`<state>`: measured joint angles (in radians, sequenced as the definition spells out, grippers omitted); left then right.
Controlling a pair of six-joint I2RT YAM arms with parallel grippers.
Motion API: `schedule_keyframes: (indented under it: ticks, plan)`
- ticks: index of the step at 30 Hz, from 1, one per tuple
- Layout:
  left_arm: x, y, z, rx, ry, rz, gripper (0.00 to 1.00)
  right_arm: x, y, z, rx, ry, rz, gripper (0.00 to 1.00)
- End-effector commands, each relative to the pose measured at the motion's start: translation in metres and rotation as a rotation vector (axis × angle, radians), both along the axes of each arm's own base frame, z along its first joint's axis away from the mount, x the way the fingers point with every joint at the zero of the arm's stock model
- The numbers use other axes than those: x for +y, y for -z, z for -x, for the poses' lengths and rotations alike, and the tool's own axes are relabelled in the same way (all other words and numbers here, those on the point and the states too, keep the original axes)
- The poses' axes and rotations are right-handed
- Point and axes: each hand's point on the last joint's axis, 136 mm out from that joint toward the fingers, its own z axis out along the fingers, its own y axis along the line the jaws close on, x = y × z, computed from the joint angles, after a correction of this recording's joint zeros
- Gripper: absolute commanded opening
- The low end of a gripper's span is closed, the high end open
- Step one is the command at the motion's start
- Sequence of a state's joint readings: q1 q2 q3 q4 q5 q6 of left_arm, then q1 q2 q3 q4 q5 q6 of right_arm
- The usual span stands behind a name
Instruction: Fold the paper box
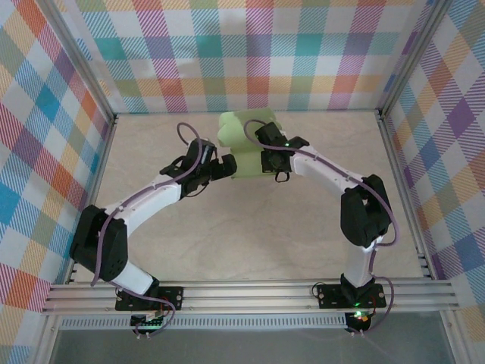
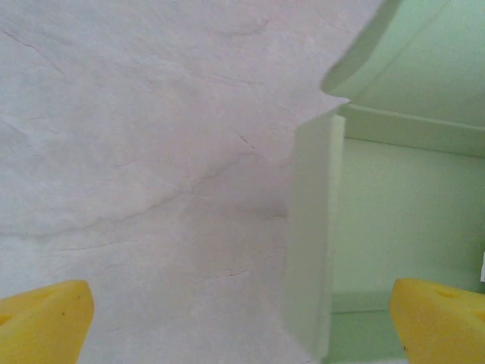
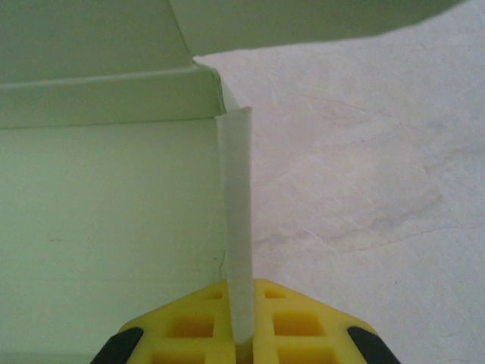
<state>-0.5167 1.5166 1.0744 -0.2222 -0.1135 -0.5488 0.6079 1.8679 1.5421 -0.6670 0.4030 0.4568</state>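
Pale beige, faintly veined flat tabletop point(image 1: 250, 235) inside a plaid enclosure

Pastel multicoloured plaid cloth walls rise along the tabletop's far point(image 1: 250, 53), left point(image 1: 38, 152) and right point(image 1: 455, 152) edges. Thin grey metal frame posts point(image 1: 76, 61) stand at its far corners, and a silver slotted aluminium rail point(image 1: 258, 294) runs along its near edge.

The arms point(image 1: 151, 199) are white with black joints, purple cables point(image 1: 184, 130), yellow fingers point(image 2: 45, 322), seemingly green lights point(image 1: 357, 306).

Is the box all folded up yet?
Not yet. Two side walls of the paper box already stand up. The right gripper pinches one wall; the left gripper hangs open next to the other. The big top flap isn't folded over, so closing looks left.
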Motion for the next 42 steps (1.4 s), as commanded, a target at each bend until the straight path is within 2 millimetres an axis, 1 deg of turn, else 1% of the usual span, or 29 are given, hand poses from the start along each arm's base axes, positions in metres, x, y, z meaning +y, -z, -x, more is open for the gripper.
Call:
schedule_keyframes:
  ticks: [1, 4, 6, 9, 13, 14, 16, 18, 19, 23, 27, 30, 37, 40, 42]
  plan:
    - [0.021, -0.020, 0.001, -0.108, -0.052, -0.049, 1.00, 0.001, 0.028, 0.002, 0.059, 0.022, -0.020, 0.00]
    - [0.035, -0.024, 0.008, -0.135, -0.079, -0.097, 1.00, -0.004, 0.051, 0.008, 0.106, 0.041, 0.010, 0.00]
    - [0.041, -0.023, 0.009, -0.132, -0.084, -0.120, 1.00, -0.007, 0.064, 0.013, 0.133, 0.055, 0.020, 0.00]
    - [0.043, -0.016, 0.009, -0.113, -0.082, -0.127, 1.00, -0.015, 0.080, 0.020, 0.158, 0.082, 0.043, 0.00]
    - [0.037, -0.010, 0.007, -0.102, -0.066, -0.105, 1.00, -0.020, 0.092, 0.024, 0.170, 0.092, 0.065, 0.00]
    - [0.036, -0.008, 0.006, -0.096, -0.062, -0.103, 1.00, -0.020, 0.092, 0.024, 0.171, 0.089, 0.065, 0.04]
    - [0.033, -0.007, 0.005, -0.091, -0.054, -0.100, 1.00, -0.020, 0.092, 0.024, 0.174, 0.088, 0.070, 0.20]
    - [0.033, -0.005, 0.004, -0.087, -0.052, -0.101, 1.00, -0.020, 0.087, 0.022, 0.162, 0.089, 0.069, 0.29]
    - [0.033, -0.005, 0.004, -0.086, -0.050, -0.100, 1.00, -0.020, 0.085, 0.021, 0.155, 0.090, 0.066, 0.33]
    - [0.030, -0.001, 0.003, -0.074, -0.042, -0.096, 1.00, -0.021, 0.080, 0.019, 0.148, 0.090, 0.063, 0.38]
    - [0.028, 0.001, 0.001, -0.071, -0.031, -0.090, 1.00, -0.022, 0.076, 0.017, 0.140, 0.085, 0.060, 0.42]
    - [0.026, 0.002, 0.000, -0.069, -0.022, -0.086, 1.00, -0.020, 0.074, 0.016, 0.146, 0.079, 0.033, 0.43]
    - [0.024, 0.005, -0.001, -0.060, -0.013, -0.075, 1.00, -0.007, 0.072, 0.024, 0.199, 0.039, -0.146, 0.43]
    - [0.022, 0.007, -0.002, -0.054, -0.004, -0.069, 1.00, -0.008, 0.068, 0.025, 0.198, 0.036, -0.183, 0.43]
    - [0.021, 0.008, -0.002, -0.053, -0.004, -0.064, 1.00, -0.011, 0.070, 0.026, 0.206, 0.041, -0.174, 0.40]
